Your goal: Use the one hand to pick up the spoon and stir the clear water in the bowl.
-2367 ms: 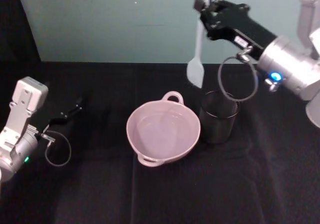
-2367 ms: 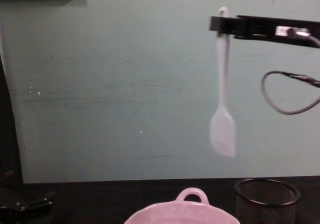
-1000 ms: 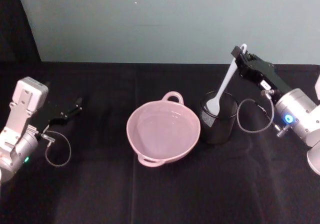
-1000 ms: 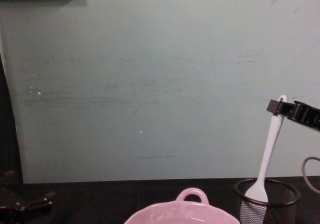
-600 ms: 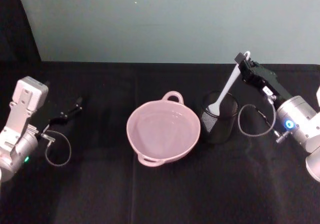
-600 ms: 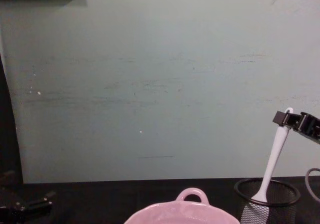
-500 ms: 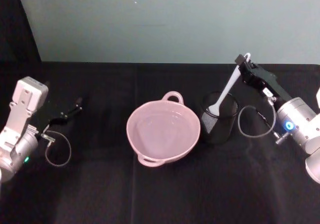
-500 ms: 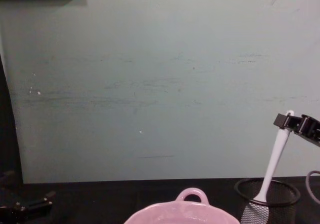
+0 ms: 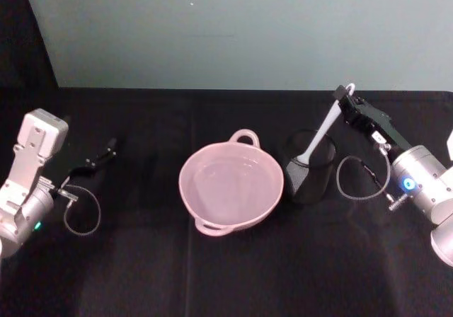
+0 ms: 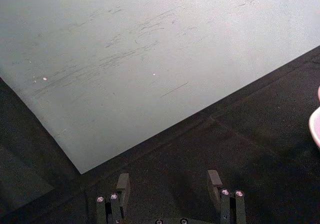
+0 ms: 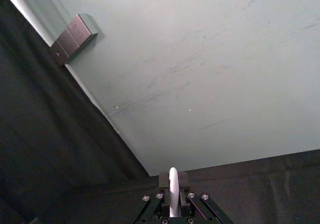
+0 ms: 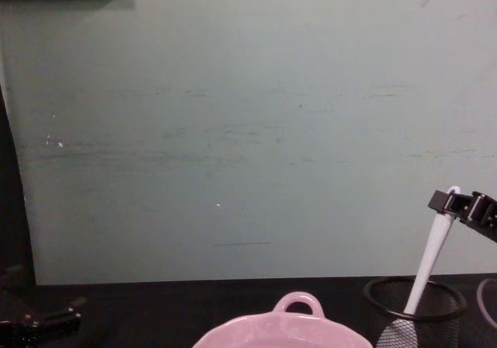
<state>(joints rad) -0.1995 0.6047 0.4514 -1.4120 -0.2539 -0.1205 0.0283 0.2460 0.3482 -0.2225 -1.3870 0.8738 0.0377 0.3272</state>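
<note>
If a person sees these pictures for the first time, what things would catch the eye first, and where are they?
Most striking is the pale pink glossy bowl with loop handles, at the middle of the black table. Just to its right, the right gripper holds the long white plastic spoon by its handle end, tilted, blade down inside the black wire-mesh cup. The left gripper rests open at the far left.

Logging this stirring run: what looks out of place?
The long white plastic spoon, clamped at its handle end by the right gripper, leans with its blade inside the black wire-mesh cup, not the pale pink ceramic bowl.
</note>
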